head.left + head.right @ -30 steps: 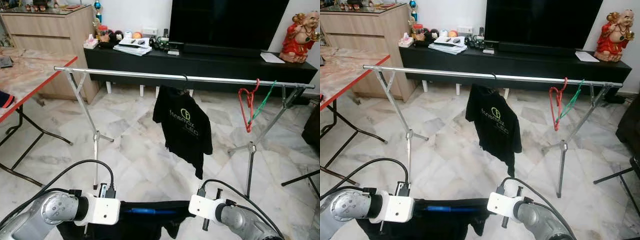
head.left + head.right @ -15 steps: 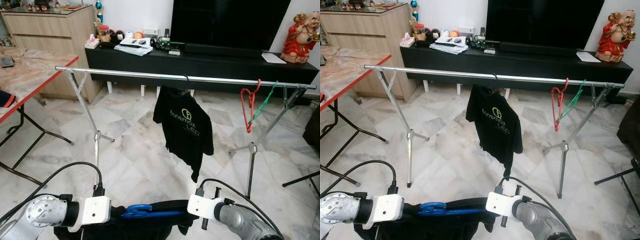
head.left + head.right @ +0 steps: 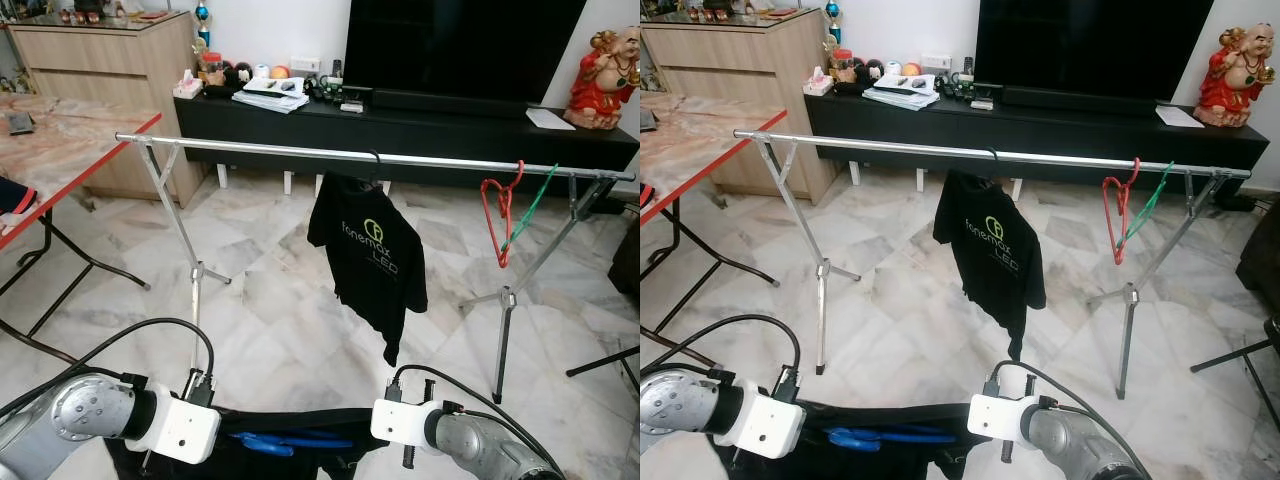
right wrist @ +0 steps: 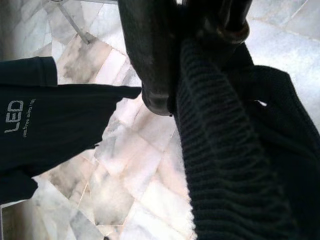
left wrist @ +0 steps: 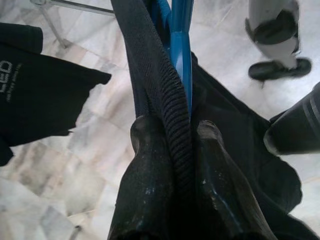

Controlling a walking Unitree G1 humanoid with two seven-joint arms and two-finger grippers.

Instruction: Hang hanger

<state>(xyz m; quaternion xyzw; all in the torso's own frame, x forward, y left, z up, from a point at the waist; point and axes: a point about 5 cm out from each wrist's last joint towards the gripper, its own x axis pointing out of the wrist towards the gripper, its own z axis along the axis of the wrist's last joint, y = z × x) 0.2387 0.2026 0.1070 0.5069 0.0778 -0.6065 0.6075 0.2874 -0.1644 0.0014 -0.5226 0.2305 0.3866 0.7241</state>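
- Since the earlier frame the blue hanger has sunk lower between the wrists.
- Left gripper: fingers clamped on the black garment's ribbed edge beside the hanger.
- Right gripper: fingers clamped on the same garment.
- Both are below the rail, near its hanging black T-shirt.

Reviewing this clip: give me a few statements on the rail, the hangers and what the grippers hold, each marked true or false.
1. A black T-shirt hangs on the metal rail. True.
2. The red hanger lies on the floor. False: it hangs on the rail beside a green hanger.
3. The left gripper is shut on a dark garment carrying a blue hanger. True.
4. The right gripper is open and empty. False: it is shut on the same garment.
5. The blue hanger is hooked on the rail. False: it is held low between the arms.
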